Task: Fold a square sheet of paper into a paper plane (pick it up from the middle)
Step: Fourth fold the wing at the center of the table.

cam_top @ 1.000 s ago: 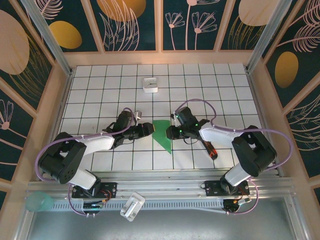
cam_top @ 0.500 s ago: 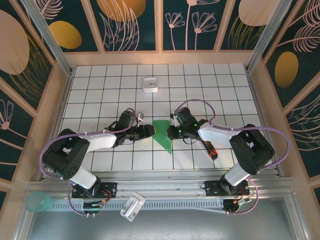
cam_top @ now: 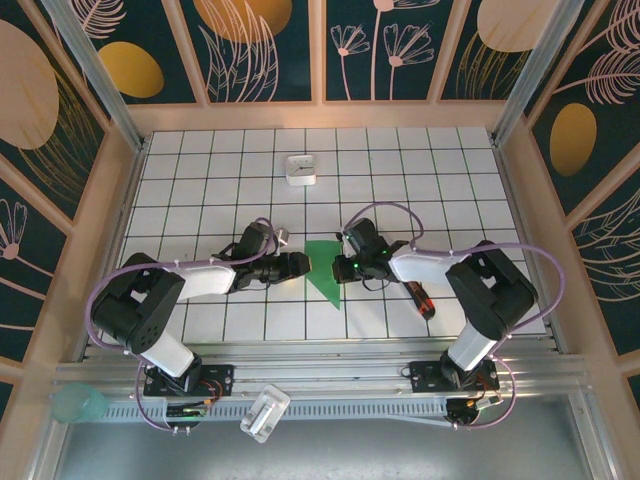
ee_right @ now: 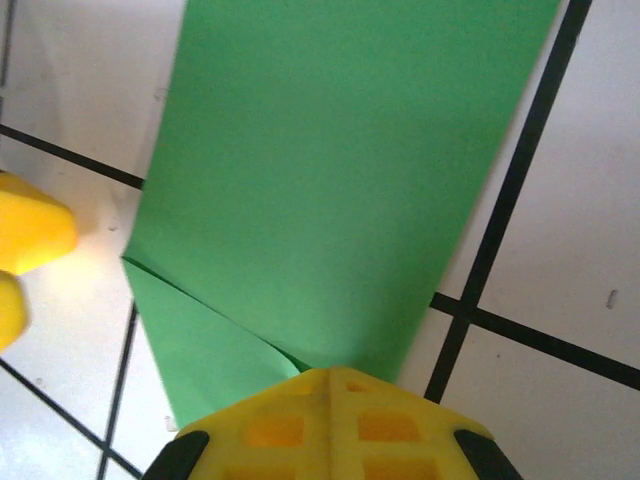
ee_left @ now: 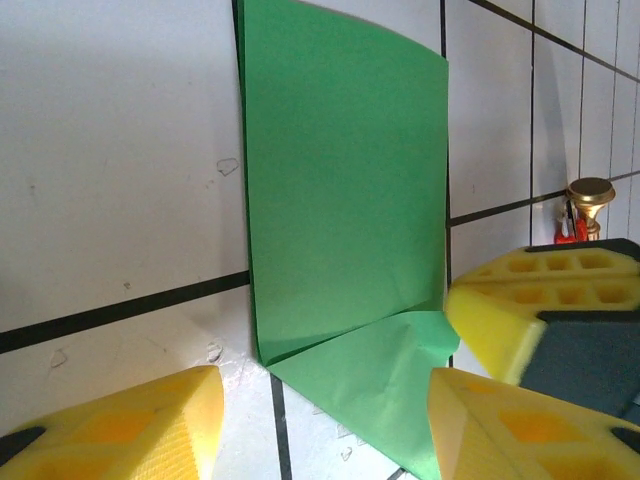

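Observation:
The square sheet of paper (cam_top: 325, 270) lies folded on the tiled table as a bright green shape with its point toward the arms. One folded flap (ee_left: 390, 380) overlaps the larger panel (ee_left: 340, 180). My left gripper (cam_top: 300, 262) is open at the paper's left edge, and its yellow fingers (ee_left: 120, 430) straddle the flap (ee_left: 325, 385). My right gripper (cam_top: 340, 266) is at the right edge. Its fingertips (ee_right: 328, 372) are pressed together on the flap's curled corner. The green panel (ee_right: 340, 170) stretches away from them.
A small white box (cam_top: 301, 169) sits at the back of the table. A red-and-black screwdriver (cam_top: 421, 298) lies beside the right forearm. Wooden walls ring the tiled floor. A teal cup (cam_top: 78, 403) and a white part (cam_top: 264, 413) lie below the rail.
My right gripper has closed its fingers at the paper's edge and shifted slightly left. The left gripper stayed open in nearly the same place. The paper's near point has shifted slightly left.

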{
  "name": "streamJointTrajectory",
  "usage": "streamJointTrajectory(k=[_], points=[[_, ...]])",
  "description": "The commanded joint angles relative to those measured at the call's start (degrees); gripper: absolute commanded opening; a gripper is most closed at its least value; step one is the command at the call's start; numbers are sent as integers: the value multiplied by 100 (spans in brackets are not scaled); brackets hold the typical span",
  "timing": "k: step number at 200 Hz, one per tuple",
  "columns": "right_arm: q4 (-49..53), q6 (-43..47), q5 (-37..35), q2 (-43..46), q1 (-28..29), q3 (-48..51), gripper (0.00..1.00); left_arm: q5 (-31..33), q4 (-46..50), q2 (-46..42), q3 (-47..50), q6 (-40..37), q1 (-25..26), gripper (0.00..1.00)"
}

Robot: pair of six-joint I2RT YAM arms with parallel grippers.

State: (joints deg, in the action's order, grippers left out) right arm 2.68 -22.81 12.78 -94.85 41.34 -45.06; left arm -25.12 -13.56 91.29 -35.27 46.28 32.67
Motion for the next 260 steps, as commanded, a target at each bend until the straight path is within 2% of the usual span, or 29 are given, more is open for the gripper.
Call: streamJointTrajectory(k=[1, 72, 149, 260], points=[[5, 62, -161, -162, -3, -58, 2, -172, 65, 11, -68, 8, 0, 57], [43, 92, -229, -332, -4, 36, 0, -513, -74, 174, -147, 111, 2, 57], [68, 79, -302, -298, -7, 85, 0, -609, -18, 519, -367, 447, 3, 51], [48, 82, -338, -280, -12, 146, 0, -702, -810, 578, -105, 1196, -37, 51]])
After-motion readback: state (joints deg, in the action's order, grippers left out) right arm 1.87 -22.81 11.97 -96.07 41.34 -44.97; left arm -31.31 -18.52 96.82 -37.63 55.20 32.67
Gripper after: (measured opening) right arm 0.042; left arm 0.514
